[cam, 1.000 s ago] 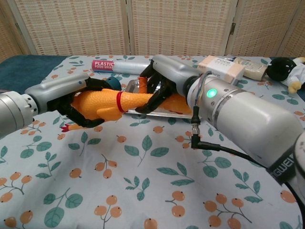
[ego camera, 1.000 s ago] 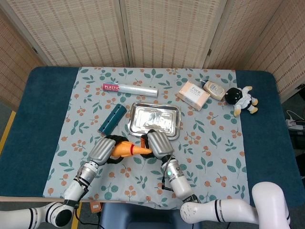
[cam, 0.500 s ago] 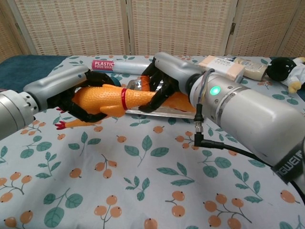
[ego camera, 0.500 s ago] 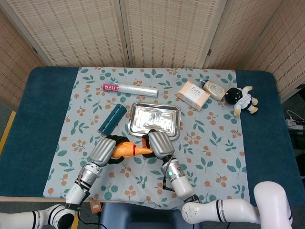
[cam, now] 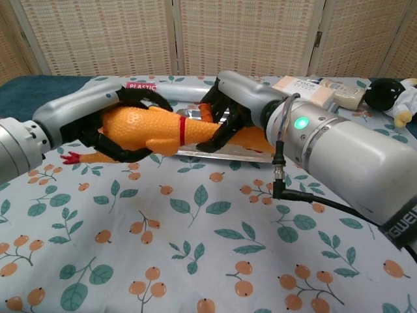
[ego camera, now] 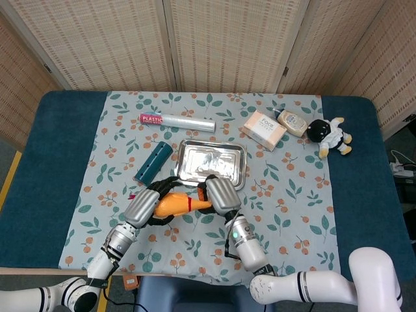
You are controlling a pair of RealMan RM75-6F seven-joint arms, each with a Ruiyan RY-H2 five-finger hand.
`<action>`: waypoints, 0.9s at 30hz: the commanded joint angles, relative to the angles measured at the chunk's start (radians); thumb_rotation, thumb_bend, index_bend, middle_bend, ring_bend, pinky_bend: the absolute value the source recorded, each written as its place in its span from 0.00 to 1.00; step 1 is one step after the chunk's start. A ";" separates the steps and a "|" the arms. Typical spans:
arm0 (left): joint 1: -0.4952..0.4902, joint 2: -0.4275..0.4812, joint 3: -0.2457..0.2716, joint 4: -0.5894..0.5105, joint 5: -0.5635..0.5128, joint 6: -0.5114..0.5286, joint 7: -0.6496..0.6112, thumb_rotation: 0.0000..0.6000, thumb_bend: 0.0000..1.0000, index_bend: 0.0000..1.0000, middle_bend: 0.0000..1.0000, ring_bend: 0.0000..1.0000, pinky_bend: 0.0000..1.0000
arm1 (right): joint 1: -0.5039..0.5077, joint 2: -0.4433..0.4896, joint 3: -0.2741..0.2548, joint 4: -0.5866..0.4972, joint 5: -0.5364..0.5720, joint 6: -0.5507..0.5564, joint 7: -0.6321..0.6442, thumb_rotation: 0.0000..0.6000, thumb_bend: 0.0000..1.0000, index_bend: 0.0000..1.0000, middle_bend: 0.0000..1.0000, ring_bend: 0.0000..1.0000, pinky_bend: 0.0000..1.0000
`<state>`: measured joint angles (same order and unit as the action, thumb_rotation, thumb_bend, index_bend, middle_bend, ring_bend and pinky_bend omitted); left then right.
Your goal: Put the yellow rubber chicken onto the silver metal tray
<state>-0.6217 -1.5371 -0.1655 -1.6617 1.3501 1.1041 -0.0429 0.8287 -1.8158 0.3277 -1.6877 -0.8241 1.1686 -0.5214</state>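
Observation:
The yellow rubber chicken point(ego camera: 174, 203) point(cam: 146, 128), orange-yellow with a red neck band, hangs lengthwise above the cloth just in front of the silver metal tray point(ego camera: 212, 163) point(cam: 195, 154). My left hand point(ego camera: 147, 205) point(cam: 107, 117) grips its body, black fingers wrapped around it. My right hand point(ego camera: 218, 194) point(cam: 234, 111) holds its neck and head end near the tray's front edge. The chicken's red feet stick out to the left in the chest view.
A teal cylinder point(ego camera: 153, 162) lies left of the tray. A plastic wrap roll point(ego camera: 177, 121) lies behind it. Two boxes point(ego camera: 262, 129) and a black-and-white plush toy point(ego camera: 328, 136) sit at the back right. Leaf-print cloth point(ego camera: 286, 208) covers the table's middle.
My left hand has lifted the chicken higher and carried it slightly toward the tray. Its body now sits more level.

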 commanded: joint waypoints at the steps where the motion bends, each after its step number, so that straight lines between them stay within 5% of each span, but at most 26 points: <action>1: 0.008 0.028 -0.027 0.025 0.044 0.033 -0.105 1.00 0.32 0.00 0.00 0.00 0.08 | 0.000 0.006 0.002 -0.004 0.000 -0.002 0.003 1.00 0.33 0.93 0.69 0.92 1.00; 14: 0.000 0.102 -0.015 0.051 0.074 -0.006 -0.211 1.00 0.27 0.00 0.00 0.00 0.05 | 0.001 0.016 0.008 -0.008 0.003 0.005 0.005 1.00 0.33 0.93 0.69 0.92 1.00; 27: -0.018 0.169 0.035 0.030 0.052 -0.093 -0.102 1.00 0.26 0.00 0.00 0.00 0.01 | 0.003 0.030 0.019 -0.005 0.016 0.017 -0.004 1.00 0.33 0.93 0.69 0.92 1.00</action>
<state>-0.6368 -1.3747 -0.1357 -1.6262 1.4070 1.0181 -0.1516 0.8315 -1.7863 0.3476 -1.6926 -0.8084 1.1853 -0.5241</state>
